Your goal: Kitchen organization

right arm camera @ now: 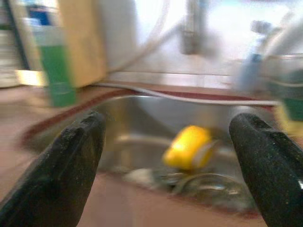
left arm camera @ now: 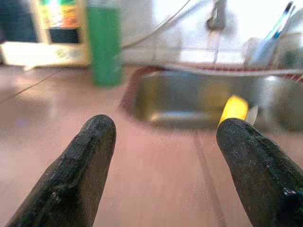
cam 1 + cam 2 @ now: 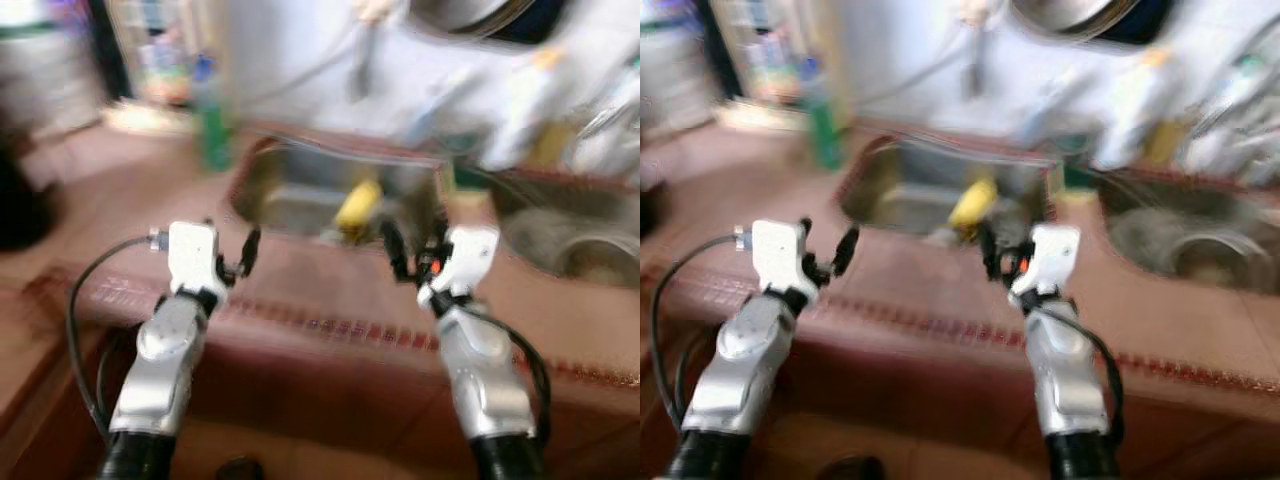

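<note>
The head views are blurred. A steel sink is set into a reddish-brown counter in front of me. A yellow object lies in the basin, seen also as the yellow object beside some metal pieces. My left gripper hovers open over the counter just before the sink's left front corner. My right gripper hovers open at the sink's front rim, facing the yellow object. Both hold nothing. A tap stands behind the basin.
A green bottle stands at the sink's back left corner. A second round metal basin or bowl sits to the right. Utensils and bottles crowd the back right. A dark object stands at the far left.
</note>
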`<state>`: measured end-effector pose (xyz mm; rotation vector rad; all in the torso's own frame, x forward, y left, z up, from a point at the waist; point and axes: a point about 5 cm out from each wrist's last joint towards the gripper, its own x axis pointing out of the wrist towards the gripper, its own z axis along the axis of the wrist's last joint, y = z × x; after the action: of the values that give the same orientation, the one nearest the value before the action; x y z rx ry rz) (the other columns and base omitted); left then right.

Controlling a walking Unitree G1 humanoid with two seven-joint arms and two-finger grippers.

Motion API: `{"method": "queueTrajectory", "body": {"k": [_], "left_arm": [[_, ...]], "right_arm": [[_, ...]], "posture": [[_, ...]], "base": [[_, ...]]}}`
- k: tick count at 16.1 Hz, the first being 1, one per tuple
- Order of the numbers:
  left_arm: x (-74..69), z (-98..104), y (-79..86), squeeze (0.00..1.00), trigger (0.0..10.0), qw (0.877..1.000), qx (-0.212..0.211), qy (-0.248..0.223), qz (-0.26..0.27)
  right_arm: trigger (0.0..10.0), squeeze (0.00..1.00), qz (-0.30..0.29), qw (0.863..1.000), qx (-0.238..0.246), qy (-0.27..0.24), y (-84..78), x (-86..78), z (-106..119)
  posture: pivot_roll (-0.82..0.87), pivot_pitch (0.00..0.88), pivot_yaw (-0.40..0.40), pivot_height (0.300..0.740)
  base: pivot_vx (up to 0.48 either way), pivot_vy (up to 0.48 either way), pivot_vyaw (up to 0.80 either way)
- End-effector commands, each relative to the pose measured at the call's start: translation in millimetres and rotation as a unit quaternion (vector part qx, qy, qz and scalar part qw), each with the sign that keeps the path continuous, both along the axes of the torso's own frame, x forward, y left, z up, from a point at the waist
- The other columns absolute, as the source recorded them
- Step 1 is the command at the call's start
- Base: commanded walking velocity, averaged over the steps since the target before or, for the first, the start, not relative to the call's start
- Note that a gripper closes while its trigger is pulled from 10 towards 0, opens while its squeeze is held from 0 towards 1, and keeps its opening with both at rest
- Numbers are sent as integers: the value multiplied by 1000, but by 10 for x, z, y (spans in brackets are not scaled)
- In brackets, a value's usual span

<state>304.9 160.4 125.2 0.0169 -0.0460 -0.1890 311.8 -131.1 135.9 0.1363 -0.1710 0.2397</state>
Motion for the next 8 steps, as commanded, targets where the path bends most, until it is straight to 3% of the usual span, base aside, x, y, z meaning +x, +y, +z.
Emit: {"method": "queueTrajectory", "body": {"k": [1, 5, 6, 7, 8], "left_arm": [[41, 79, -27, 0, 10000, 1000, 5, -13, -5], [30, 82, -36, 0, 10000, 1000, 7, -22, -8], [16, 31, -42, 0, 10000, 999, 16, -21, -20], [-13, -77, -63, 0, 10000, 998, 52, -14, -36], [-65, -228, -80, 0, 10000, 997, 64, -3, -49]], "right_arm": [[10000, 0, -6, 1000, 1, 2, -32, -1, -9], [10000, 0, -6, 1000, -2, 3, -37, -3, -21], [10000, 0, 4, 1000, -22, 12, -27, -3, -92], [10000, 0, 20, 998, -42, 31, -15, -22, -223], [10000, 0, 39, 994, -75, 63, -12, -73, -443]], "posture": [[-13, 0, -34, 740], [-11, 0, -37, 740], [-7, 0, -39, 740], [-5, 0, -39, 740], [-2, 0, -40, 740]], "base": [[-360, 0, 0], [0, 0, 0], [0, 0, 0], [0, 0, 0], [0, 0, 0]]}}
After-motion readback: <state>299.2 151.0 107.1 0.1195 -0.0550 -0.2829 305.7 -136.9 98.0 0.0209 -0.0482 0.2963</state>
